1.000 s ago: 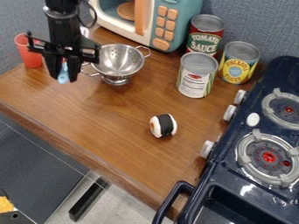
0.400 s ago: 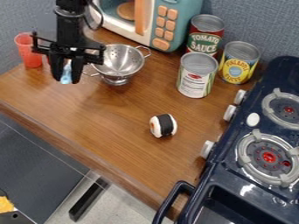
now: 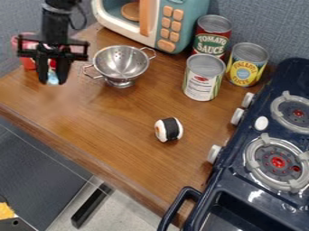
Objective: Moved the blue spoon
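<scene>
At the upper left hangs my gripper point(image 3: 52, 77), over the left part of the wooden counter. The blue spoon point(image 3: 53, 79) is between its two fingers, which are shut on it. Only a light-blue piece of the spoon can be made out, low between the fingertips; the rest is hidden by the gripper.
Behind the gripper stands a red cup point(image 3: 28, 62), with a metal colander point(image 3: 122, 64) to its right. Farther off are a toy microwave point(image 3: 168, 27) and several cans point(image 3: 203, 83). A sushi piece point(image 3: 169, 129) lies mid-counter point(image 3: 114, 131); a dark stove point(image 3: 241, 180) is at right.
The gripper first shifted slightly right, then back left past its earlier place, and the blue spoon moved along with it. It now covers part of the red cup and leaves the colander's left handle in view.
</scene>
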Robot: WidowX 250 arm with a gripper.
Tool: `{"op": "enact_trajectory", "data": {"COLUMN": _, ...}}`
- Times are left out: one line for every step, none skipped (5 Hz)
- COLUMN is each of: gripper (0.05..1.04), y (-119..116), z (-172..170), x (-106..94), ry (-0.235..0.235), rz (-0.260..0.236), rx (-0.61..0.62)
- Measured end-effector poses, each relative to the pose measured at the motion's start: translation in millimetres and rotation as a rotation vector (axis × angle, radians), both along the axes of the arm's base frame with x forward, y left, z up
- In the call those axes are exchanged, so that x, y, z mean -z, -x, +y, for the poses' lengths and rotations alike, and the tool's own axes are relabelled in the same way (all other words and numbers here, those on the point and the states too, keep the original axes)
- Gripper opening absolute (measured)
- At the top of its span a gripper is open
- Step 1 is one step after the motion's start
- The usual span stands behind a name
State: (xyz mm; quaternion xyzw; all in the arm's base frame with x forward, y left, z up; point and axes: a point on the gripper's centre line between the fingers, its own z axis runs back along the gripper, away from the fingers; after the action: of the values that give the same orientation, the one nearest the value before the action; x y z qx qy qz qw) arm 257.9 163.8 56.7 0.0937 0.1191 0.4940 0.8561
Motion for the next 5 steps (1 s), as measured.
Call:
{"op": "enact_trajectory", "data": {"gripper": 0.325, "y": -5.4, "z": -5.0, "x": 4.2, "ry": -0.027, "rz": 0.116, "rx": 0.032}}
{"op": "enact_trajectory", "data": {"gripper": 0.325, "y": -24.9, "z": -45.3, "x": 8.8, "ry": -0.015, "rz": 0.207, "rx": 0.292}}
{"op": "enact_trajectory", "data": {"gripper": 0.325, "y": -30.9, "z": -70.4, "x": 12.3, "ry": -0.002, "rz": 0.257, "rx": 0.454}}
{"op": "enact_trajectory", "data": {"gripper": 0.325, "y": -33.9, "z": -70.8, "x": 16.6, "ry": 0.063, "rz": 0.214, "rx": 0.488}}
{"op": "enact_trajectory", "data": {"gripper": 0.325, "y": -35.4, "z": -76.9, "x": 22.1, "ry": 0.081, "rz": 0.200, "rx": 0.577}}
